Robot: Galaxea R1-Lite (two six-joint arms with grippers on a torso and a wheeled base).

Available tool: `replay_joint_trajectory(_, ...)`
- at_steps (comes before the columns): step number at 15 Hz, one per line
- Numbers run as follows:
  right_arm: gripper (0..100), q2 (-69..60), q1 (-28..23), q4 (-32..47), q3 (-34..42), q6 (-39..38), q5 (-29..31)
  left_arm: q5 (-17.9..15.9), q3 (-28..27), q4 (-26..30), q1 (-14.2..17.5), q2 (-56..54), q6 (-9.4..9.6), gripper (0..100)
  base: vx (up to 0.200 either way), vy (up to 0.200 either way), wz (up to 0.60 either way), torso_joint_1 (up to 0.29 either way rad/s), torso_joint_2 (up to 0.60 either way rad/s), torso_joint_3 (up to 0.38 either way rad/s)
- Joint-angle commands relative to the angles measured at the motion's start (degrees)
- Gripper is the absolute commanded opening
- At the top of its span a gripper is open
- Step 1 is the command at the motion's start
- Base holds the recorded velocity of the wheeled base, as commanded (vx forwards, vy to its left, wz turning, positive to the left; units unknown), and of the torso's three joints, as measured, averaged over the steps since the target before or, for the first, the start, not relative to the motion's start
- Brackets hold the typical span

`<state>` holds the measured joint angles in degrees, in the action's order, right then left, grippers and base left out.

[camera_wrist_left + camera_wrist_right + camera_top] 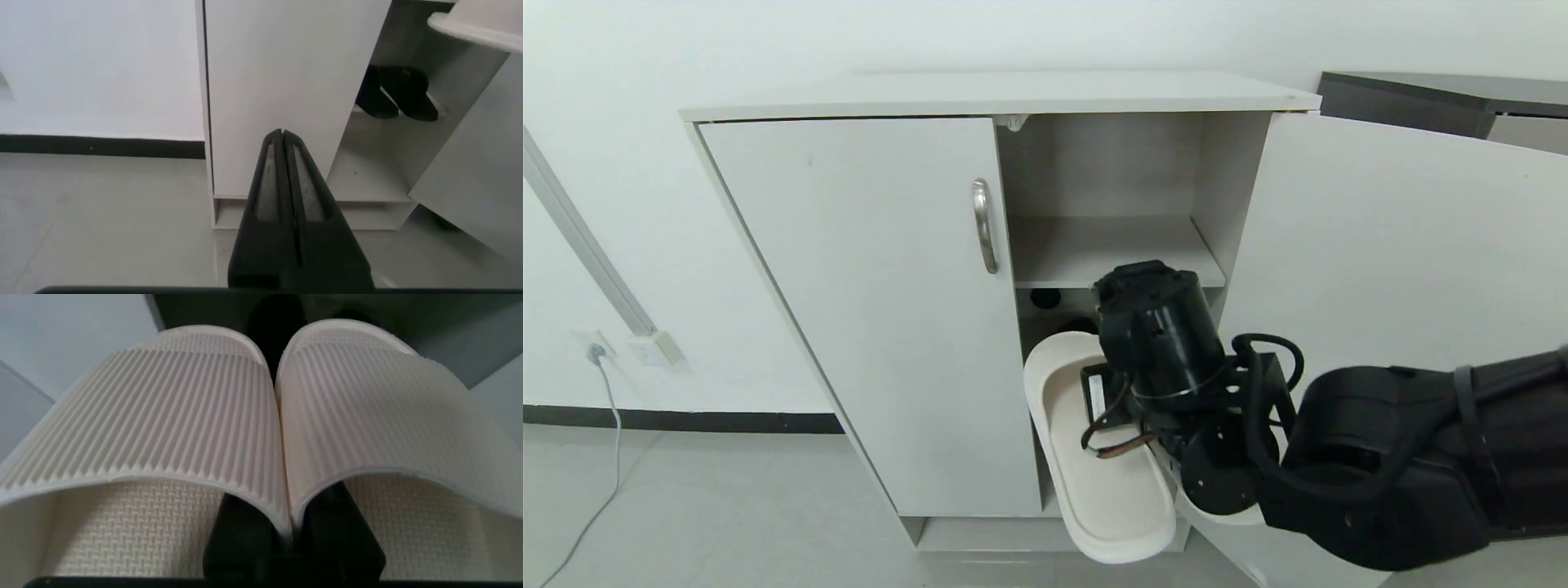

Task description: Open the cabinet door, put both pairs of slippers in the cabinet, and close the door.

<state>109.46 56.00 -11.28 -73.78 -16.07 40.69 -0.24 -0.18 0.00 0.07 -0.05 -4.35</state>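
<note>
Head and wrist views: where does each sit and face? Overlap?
Head: on the head, facing forward-down at the white two-door cabinet; right arm shows, holding cream ribbed slippers.
Left wrist: on that wrist, looking along shut black fingers at the cabinet's lower shelf holding black slippers.
Right wrist: on that wrist, looking over the cream slippers into the cabinet; fingers show beneath.
Shared: cabinet in head and left wrist; cream slippers in head and right wrist.
</note>
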Motion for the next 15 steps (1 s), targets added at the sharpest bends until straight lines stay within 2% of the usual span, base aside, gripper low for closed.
replay_joint_trajectory(1, 0, 3.0, -0.1, 7.0, -11.9, -1.9, 5.2, 0.0, 0.0, 0.0, 0.0, 0.0, -0.04, 0, 0.0, 0.0, 0.0, 0.0, 0.0, 0.0)
replay_joint_trajectory(3, 0, 3.7, -0.9, 7.2, -14.1, -1.3, 7.0, 0.0, 0.0, 0.0, 0.0, 0.0, -0.04, 0, 0.0, 0.0, 0.0, 0.0, 0.0, 0.0)
replay_joint_trajectory(9, 0, 3.7, -1.6, 7.1, -14.6, -0.6, 7.3, 0.0, 0.0, 0.0, 0.0, 0.0, 0.05, 0, 0.0, 0.0, 0.0, 0.0, 0.0, 0.0)
replay_joint_trajectory(15, 0, 3.7, -2.2, 7.0, -14.2, -0.6, 7.3, 0.0, 0.0, 0.0, 0.0, 0.0, -0.04, 0, 0.2, 0.0, 0.0, 0.001, 0.0, 0.003)
